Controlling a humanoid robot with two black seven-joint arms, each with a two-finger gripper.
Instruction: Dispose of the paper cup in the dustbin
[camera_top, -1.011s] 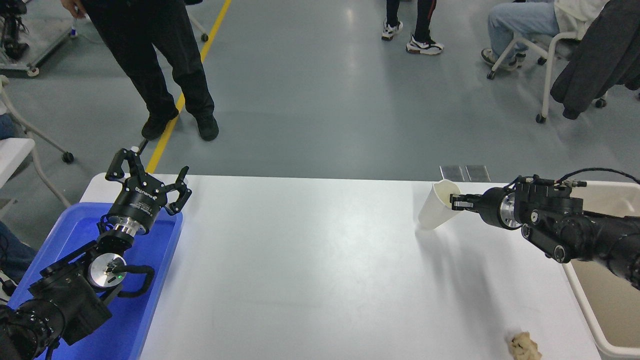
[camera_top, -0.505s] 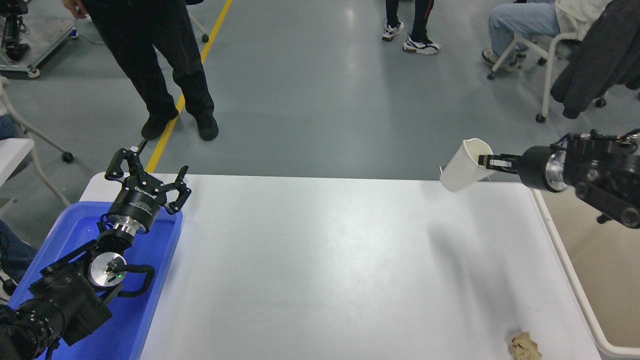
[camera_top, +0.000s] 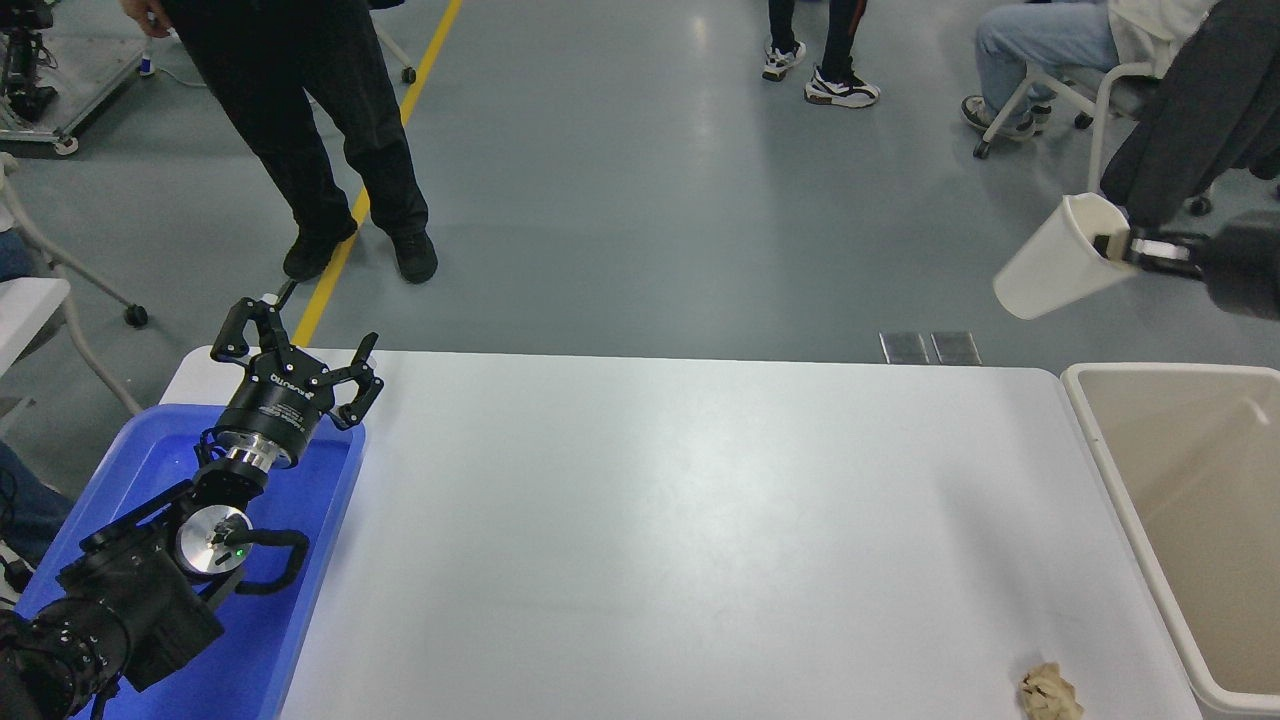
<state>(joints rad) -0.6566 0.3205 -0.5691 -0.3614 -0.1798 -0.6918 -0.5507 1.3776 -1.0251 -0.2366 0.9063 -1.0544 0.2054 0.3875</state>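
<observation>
Lifted clear of the desk (camera_top: 650, 520) since a second ago, the paper cup (camera_top: 1060, 262) now hangs high in the air, carried up and toward the right edge of the view. The right gripper (camera_top: 1125, 247) has its fingers (camera_top: 1108, 243) pinched on the cup's rim, one inside the mouth and one outside, so the cup tips outward with its base pointing down and away from them.

Below the fingers and a little to their right sits the dustbin (camera_top: 1095, 440), its opening showing just beside the desk's edge. The cup is not yet over that opening; it looks to be above the desk's right side, left of the bin.

The carrying step is in hand. Next, I judge, the arm must bring the cup further right over the bin's mouth before the fingers part.

The left gripper (camera_top: 300, 352) is parked over the blue tray (camera_top: 330, 500), fingers spread wide. A crumpled brown wad (camera_top: 1050, 692) lies near the desk's front corner.
</observation>
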